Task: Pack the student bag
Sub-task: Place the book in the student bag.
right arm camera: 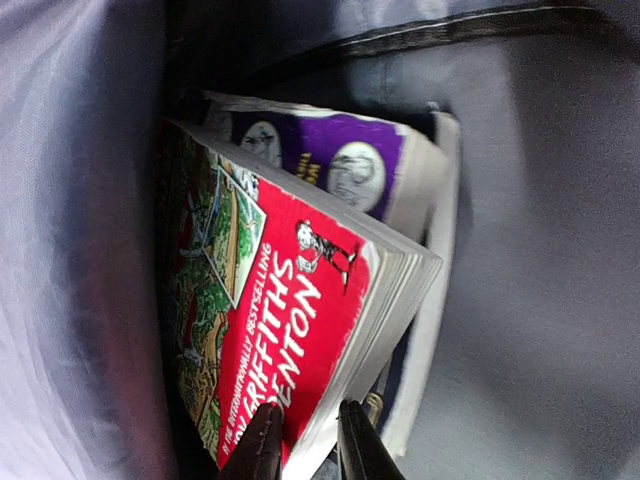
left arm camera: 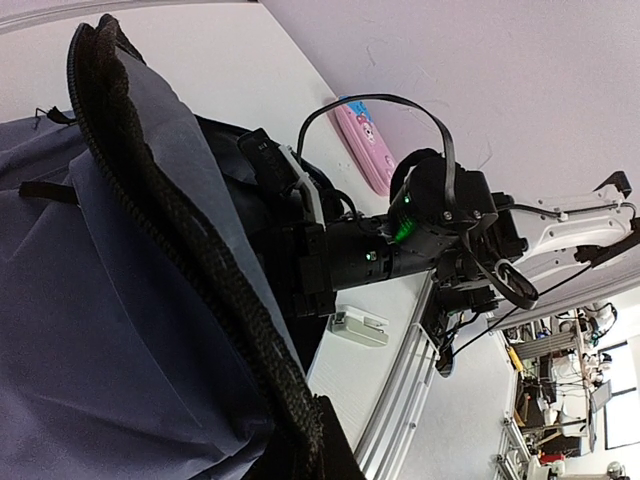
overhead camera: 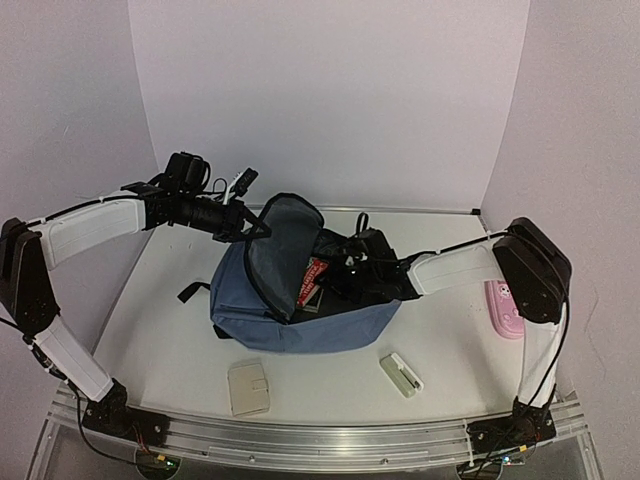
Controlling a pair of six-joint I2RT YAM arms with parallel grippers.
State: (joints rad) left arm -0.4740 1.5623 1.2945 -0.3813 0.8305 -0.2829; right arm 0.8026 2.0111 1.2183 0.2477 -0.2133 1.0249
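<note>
The slate-blue student bag lies in the middle of the table with its main zipper open. My left gripper is shut on the black zipper rim and holds the flap up; in the left wrist view the left gripper shows at the bottom, pinching that rim. My right gripper reaches into the opening. Inside, its fingertips sit on either side of a red paperback book, the right gripper shut on its lower corner. A purple-covered book stands behind the red one against the bag lining.
A pink pencil case lies at the table's right edge. A small white oblong item and a flat beige item lie in front of the bag near the metal rail. White walls close in the back and sides.
</note>
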